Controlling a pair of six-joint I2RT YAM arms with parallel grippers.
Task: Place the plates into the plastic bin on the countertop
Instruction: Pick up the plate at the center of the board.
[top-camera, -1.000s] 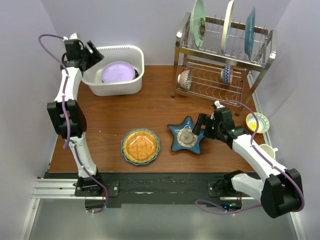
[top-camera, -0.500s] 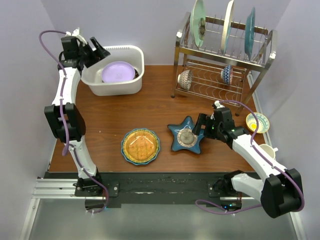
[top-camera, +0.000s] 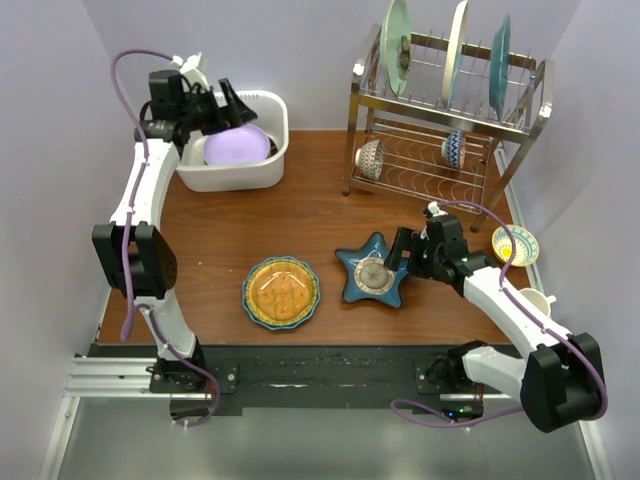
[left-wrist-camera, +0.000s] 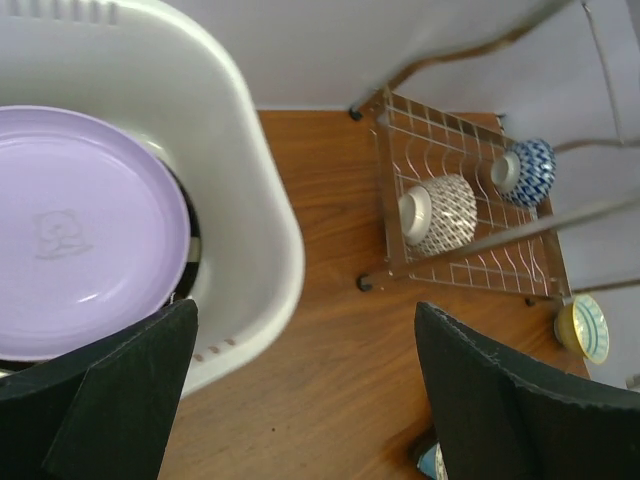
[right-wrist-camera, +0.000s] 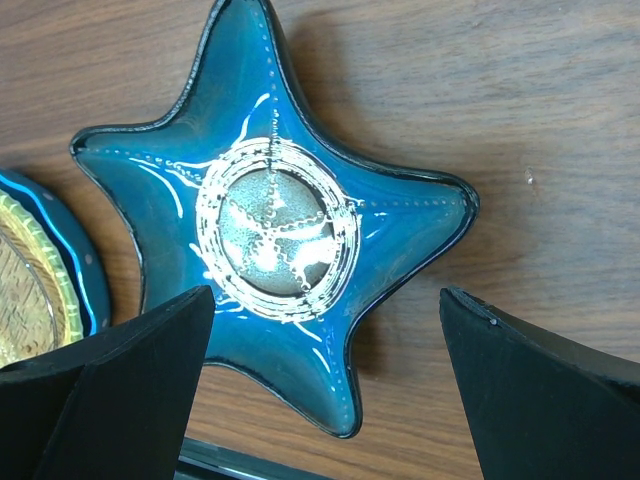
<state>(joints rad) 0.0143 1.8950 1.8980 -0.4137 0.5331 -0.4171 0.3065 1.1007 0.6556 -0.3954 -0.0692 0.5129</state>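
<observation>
Top external view: at the far-left corner of the countertop (top-camera: 300, 215) the plastic bin (top-camera: 232, 178) holds the lavender plate (top-camera: 237, 143), which lies on a dark-rimmed plate (left-wrist-camera: 192, 235). The left gripper (top-camera: 225, 108) hangs over the bin, jaws spread wide with nothing between them. Near the middle of the front edge lies the amber plate (top-camera: 281, 292), and just beside it to the right is the blue star-shaped plate (top-camera: 372, 272). The right gripper (top-camera: 403, 250) hovers at the star's right side, jaws wide apart and empty. At the far-right corner stands the wire rack (top-camera: 450, 150), with three upright plates (top-camera: 397, 40) on its top tier.
</observation>
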